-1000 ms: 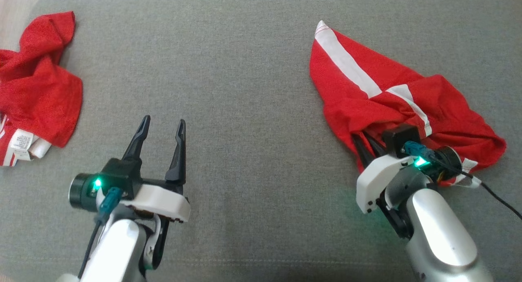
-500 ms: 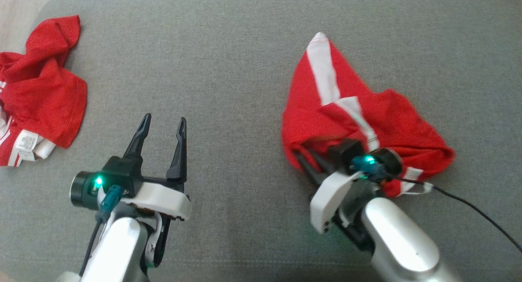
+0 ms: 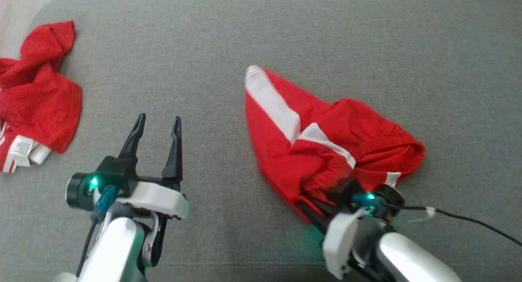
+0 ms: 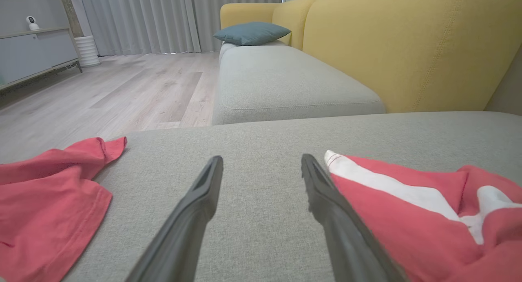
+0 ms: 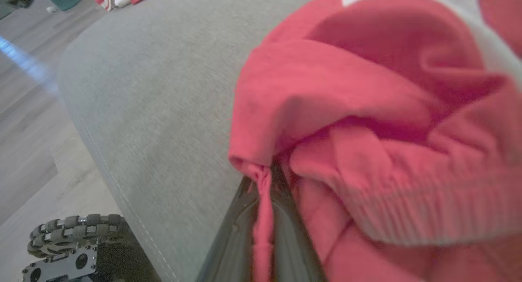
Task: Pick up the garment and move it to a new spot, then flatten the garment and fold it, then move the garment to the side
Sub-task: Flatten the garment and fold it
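One crumpled red, white-striped fabric garment [image 3: 285,159], pinched between the right gripper [image 5: 269,184]'s closed fingers.
Dragged leftward across grey woven cushion [image 3: 228,41] since earlier; left gripper [image 3: 158,118] fingers spread.

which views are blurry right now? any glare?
Right wrist view: motion-smeared, red garment soft around the shut right gripper. Head view: slight blur on both of those, left gripper crisp, green LED glow on the grey cushion. Left wrist view: sharp, even daylight, no glare.
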Tool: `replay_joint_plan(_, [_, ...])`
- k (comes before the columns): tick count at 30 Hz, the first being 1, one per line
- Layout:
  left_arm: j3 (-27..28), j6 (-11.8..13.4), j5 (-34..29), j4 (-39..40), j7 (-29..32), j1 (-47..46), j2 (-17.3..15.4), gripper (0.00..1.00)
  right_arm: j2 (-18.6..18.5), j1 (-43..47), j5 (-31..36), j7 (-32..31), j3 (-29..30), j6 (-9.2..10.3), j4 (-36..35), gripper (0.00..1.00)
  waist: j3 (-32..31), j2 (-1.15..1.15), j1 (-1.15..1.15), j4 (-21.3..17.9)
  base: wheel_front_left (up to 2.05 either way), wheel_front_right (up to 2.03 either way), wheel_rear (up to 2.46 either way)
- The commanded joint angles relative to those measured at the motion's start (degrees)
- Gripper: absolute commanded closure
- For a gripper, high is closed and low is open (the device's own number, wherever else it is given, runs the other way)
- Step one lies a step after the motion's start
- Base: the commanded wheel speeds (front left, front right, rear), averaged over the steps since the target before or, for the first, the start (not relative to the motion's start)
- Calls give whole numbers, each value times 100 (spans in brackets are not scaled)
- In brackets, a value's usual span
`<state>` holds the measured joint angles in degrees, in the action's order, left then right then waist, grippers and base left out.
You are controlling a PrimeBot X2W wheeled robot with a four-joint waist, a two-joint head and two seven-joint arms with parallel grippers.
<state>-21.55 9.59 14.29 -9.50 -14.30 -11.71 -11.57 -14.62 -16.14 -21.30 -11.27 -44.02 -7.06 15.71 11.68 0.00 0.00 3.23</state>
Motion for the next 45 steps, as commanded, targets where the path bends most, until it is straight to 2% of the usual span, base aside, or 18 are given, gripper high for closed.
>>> replay_joint_plan(1, [234, 21, -23, 176, -69, -77, -61, 0, -97, 97, -31, -44, 70, -43, -238, 100, -20, 0, 0, -38, 0, 0, 0])
replay_joint_plan(6, [232, 12, -29, 152, -70, -46, -47, 0, -231, 379, 38, -69, 453, -43, -398, 100, -82, 0, 0, -116, 0, 0, 0])
replay_joint_plan(7, [232, 11, -29, 146, -70, -40, -44, 0, -215, 425, 52, -42, 528, -43, -433, 55, -99, 0, 0, -129, 0, 0, 0])
replay_joint_plan(8, [232, 11, -29, 135, -70, -29, -42, 0, -186, 469, 67, -8, 603, -43, -476, 2, -125, 0, 0, -143, 0, 0, 0])
replay_joint_plan(14, [225, -1, -15, 90, -70, 42, -44, 0, 59, 781, 88, 378, 1154, -43, -903, 0, -265, 0, 0, -175, 0, 0, 0])
replay_joint_plan(20, [242, 11, 10, 54, -70, 164, -97, 0, 320, 1293, 197, 692, 1895, -43, -1657, 0, -446, 0, 0, -208, 0, 0, 0])
replay_joint_plan(25, [266, 72, 12, 107, -55, 244, -161, 0, 670, 1597, 486, 945, 2783, -43, -2116, 0, -539, 0, 0, -245, 0, 0, 0])
replay_joint_plan(32, [268, 150, -8, 239, -2, 304, -239, 0, 1016, 1800, 913, 1091, 3922, -43, -2281, 0, -619, 0, 0, -257, 0, 0, 0])
replay_joint_plan(36, [273, 192, -4, 303, 15, 358, -272, 0, 1085, 1873, 1016, 1074, 4126, -43, -2291, 0, -652, 0, 0, -265, 0, 0, 0])
replay_joint_plan(45, [242, 250, 8, 412, 68, 400, -318, 0, 1145, 1887, 1068, 1013, 4148, -43, -2280, 0, -642, 0, 0, -269, 0, 0, 0])
